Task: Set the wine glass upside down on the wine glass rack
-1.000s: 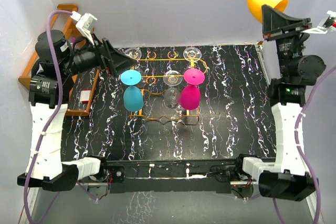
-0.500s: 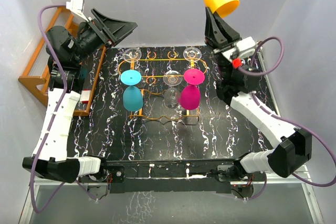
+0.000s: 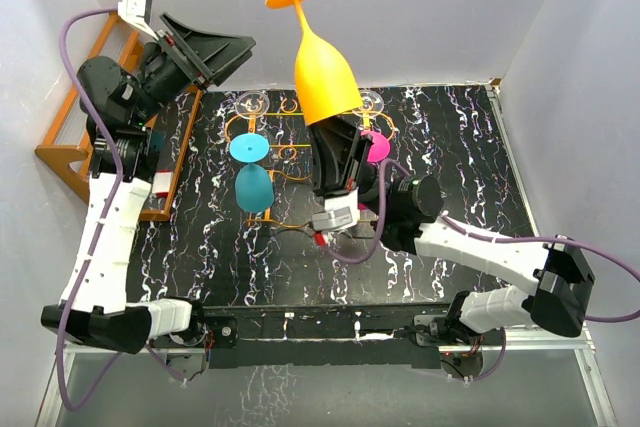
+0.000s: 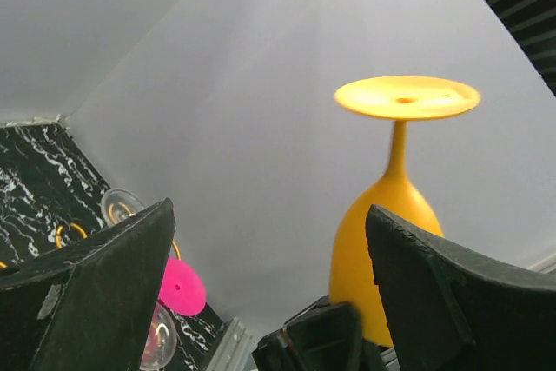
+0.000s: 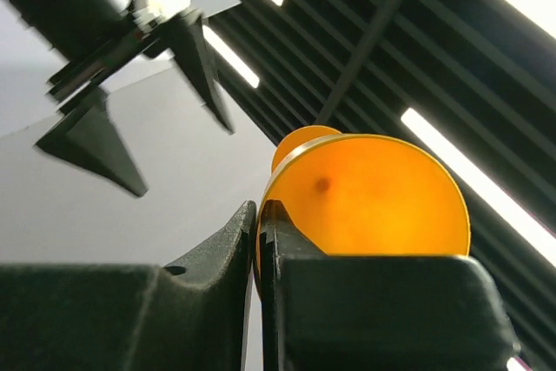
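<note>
orange wine glass (image 3: 322, 77) stands foot-up in the right gripper (image 3: 335, 142). its fingers are pressed together on the wall of the bowl at its mouth, so the glass rises straight out of the fingertips. its long axis leans about halfway over, with the foot tipped toward the back and a little to the left. from above, glass and gripper overlap the middle of the wine glass rack (image 3: 292, 105), between the hanging teal glass (image 3: 252, 185) and the pink glass (image 3: 377, 147). how high it sits above the rails cannot be told. the rack lies below and behind the held bowl, so the stem probably has to come down and slide sideways into a free ring slot. the left gripper (image 4: 269, 215) hangs spread and empty, well apart at the back left, so the right arm is the nearer one.
</note>
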`<state>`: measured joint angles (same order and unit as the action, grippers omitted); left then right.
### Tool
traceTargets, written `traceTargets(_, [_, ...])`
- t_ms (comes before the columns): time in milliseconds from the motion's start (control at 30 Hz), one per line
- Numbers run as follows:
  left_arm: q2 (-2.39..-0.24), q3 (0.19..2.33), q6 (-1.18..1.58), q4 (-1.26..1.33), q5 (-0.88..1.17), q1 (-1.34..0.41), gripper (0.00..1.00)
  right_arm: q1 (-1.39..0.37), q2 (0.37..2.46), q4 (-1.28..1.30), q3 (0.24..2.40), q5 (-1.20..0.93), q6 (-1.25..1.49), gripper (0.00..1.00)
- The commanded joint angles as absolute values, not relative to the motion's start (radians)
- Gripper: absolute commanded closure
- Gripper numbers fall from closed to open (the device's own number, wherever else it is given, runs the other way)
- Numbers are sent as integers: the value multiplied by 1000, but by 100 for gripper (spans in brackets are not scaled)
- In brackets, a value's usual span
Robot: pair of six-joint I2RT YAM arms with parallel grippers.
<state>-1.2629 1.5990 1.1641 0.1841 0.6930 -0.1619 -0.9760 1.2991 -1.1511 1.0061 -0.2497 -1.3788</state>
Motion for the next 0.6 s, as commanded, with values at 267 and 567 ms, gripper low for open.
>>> traceTargets(267, [-1156, 1618, 1200, 258, 762, -121, 12, -1092, 1310, -935, 1020, -99, -1741, 92])
traceTargets(567, [-1163, 1598, 1118, 177, 781, -130, 16, -1125, 1401, -921, 1078, -56, -1797, 92])
